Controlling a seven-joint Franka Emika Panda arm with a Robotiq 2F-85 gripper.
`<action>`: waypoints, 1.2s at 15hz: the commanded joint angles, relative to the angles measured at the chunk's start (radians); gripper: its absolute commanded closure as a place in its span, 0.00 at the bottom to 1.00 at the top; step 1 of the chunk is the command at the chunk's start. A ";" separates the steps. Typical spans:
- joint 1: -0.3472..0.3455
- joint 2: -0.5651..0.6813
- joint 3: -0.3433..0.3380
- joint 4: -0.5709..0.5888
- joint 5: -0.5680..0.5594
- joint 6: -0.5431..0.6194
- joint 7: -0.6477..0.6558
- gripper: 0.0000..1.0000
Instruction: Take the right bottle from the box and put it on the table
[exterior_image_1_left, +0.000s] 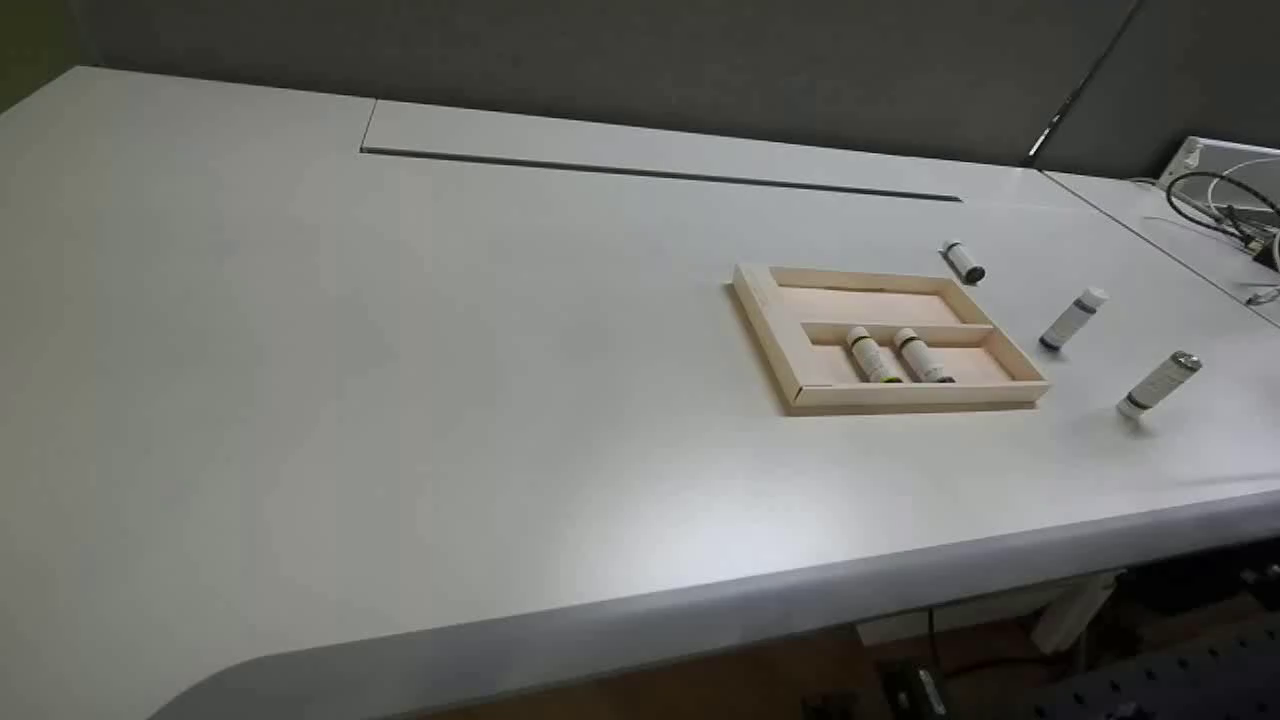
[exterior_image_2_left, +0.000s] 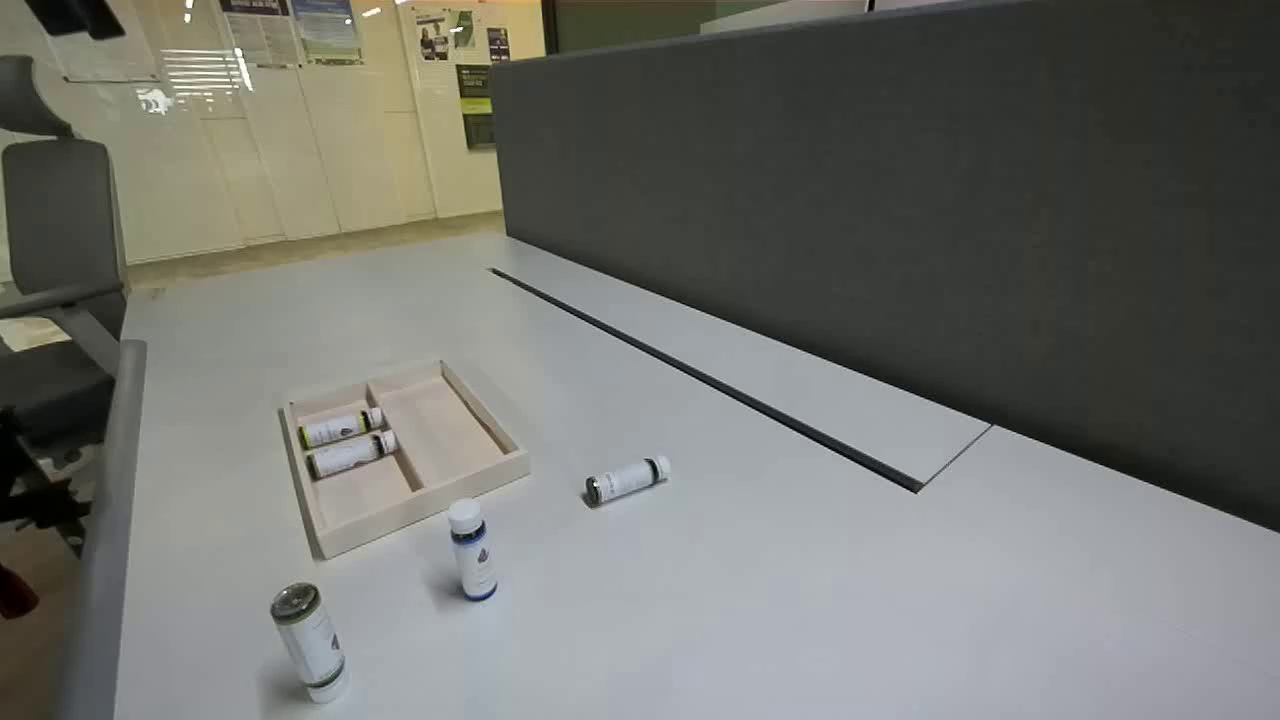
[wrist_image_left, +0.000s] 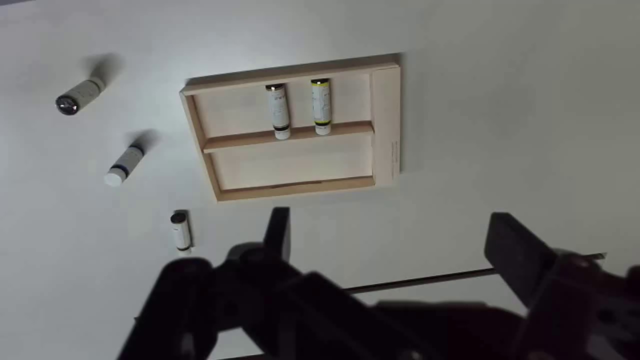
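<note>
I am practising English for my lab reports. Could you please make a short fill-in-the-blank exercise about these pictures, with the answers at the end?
In the wrist view, the tool is ____, not shut.
The box holds exactly ____ bottles.
In the wrist view, one of them shows bright ____ bands.
Of the three bottles outside the box on the table, only ____ lies on its side.
Missing words: open; two; yellow; one.
</note>
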 joint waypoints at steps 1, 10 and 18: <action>0.006 0.001 -0.006 0.002 -0.006 -0.003 0.004 0.00; 0.005 0.001 -0.006 0.002 -0.006 -0.003 0.004 0.00; 0.012 0.383 -0.249 0.146 0.080 -0.043 -0.347 0.00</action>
